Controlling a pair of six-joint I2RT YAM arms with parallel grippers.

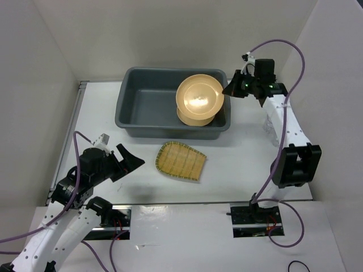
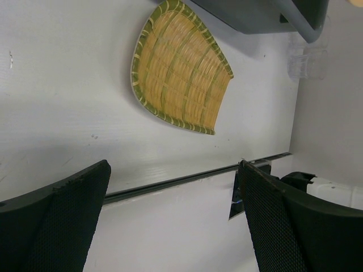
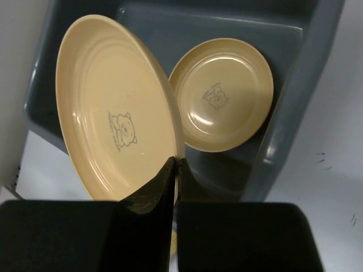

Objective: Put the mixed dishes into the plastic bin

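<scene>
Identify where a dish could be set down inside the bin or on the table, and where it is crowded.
Free: the left half of the bin, between its left wall and the lying plate; the table between the tray and the right arm. Crowded: the bin's right end, where the right claw grips the held plate above the lying one.

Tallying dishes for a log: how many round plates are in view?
2. One plate lies flat in the plastic bin; the second plate is tilted above it, rim pinched in the right hand. No others seem hidden.
</scene>
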